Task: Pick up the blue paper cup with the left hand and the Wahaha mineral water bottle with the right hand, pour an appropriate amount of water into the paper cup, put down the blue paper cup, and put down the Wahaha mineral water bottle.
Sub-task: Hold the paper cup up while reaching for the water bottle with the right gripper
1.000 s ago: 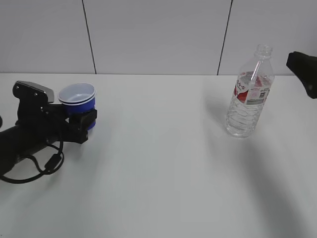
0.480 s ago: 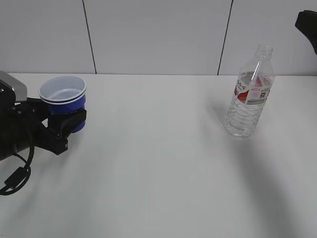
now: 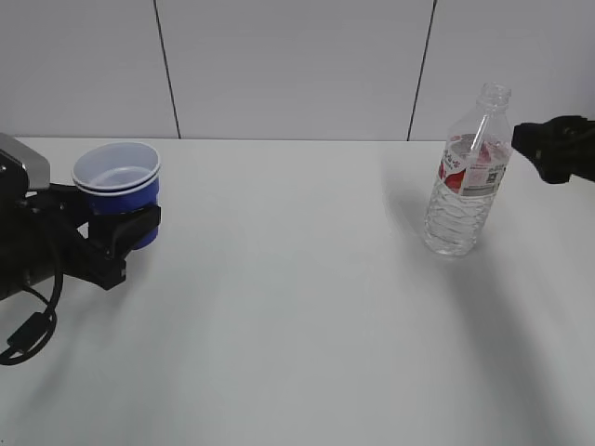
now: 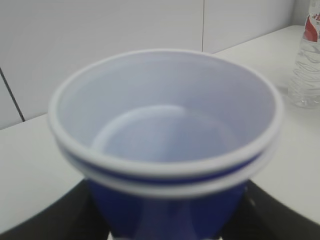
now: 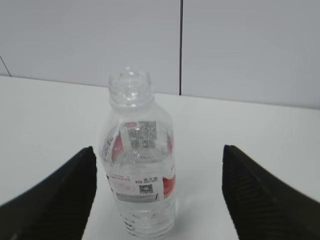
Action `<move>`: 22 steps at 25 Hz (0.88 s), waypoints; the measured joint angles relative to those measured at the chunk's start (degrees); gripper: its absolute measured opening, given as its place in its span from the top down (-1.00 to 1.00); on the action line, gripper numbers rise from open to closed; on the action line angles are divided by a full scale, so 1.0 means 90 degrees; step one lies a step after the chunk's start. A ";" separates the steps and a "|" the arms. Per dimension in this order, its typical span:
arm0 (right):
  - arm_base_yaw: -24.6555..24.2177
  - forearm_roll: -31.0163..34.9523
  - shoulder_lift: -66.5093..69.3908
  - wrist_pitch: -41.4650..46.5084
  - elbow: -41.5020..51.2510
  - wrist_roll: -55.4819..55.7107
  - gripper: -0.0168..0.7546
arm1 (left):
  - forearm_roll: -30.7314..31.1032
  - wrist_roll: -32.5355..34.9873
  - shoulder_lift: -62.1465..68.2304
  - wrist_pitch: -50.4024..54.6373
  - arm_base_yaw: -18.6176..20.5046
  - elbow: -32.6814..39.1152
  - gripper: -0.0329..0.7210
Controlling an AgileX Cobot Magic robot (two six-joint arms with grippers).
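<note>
Left hand [image 3: 125,230]: jaws clenched on the blue paper cup [image 3: 119,186], held upright above the white counter [image 3: 297,307], well apart from the Wahaha mineral water bottle [image 3: 469,177], at its far left. Cup interior white. The bottle stands upright, capless, on the counter. Right hand [image 3: 525,147]: just right of the bottle's neck, jaws released, spread wide towards the bottle, not touching it.

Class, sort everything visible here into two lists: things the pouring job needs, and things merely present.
Needed: blue paper cup, held by the left hand; Wahaha mineral water bottle; right hand, open beside it.
Merely present: white table; panelled wall.
</note>
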 joint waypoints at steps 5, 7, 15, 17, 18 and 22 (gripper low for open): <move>0.0000 0.0183 0.0689 -0.0800 0.0047 0.0162 -0.56 | -0.0097 0.0000 0.0000 0.0000 0.0000 0.0000 -0.25; 0.0000 0.0222 0.0843 -0.1437 0.0156 0.0315 -0.56 | -0.0097 0.0000 0.0000 0.0000 0.0000 0.0000 -0.25; 0.0000 0.1047 0.1046 -0.2798 0.1047 -0.0856 -0.57 | -0.0132 0.0000 0.0000 0.0000 0.0000 0.0000 -0.25; 0.0000 0.1496 0.1069 -0.3130 0.1385 -0.1142 -0.57 | -0.0143 0.0000 0.0000 0.0000 0.0000 0.0000 -0.25; 0.0000 0.1672 0.1097 -0.3417 0.1563 -0.1317 -0.57 | -0.0137 0.0000 0.0000 0.0000 0.0000 0.0000 -0.25; 0.0000 0.1855 0.1350 -0.4523 0.1968 -0.1752 -0.57 | -0.0137 0.0000 0.0000 0.0000 0.0000 0.0000 -0.25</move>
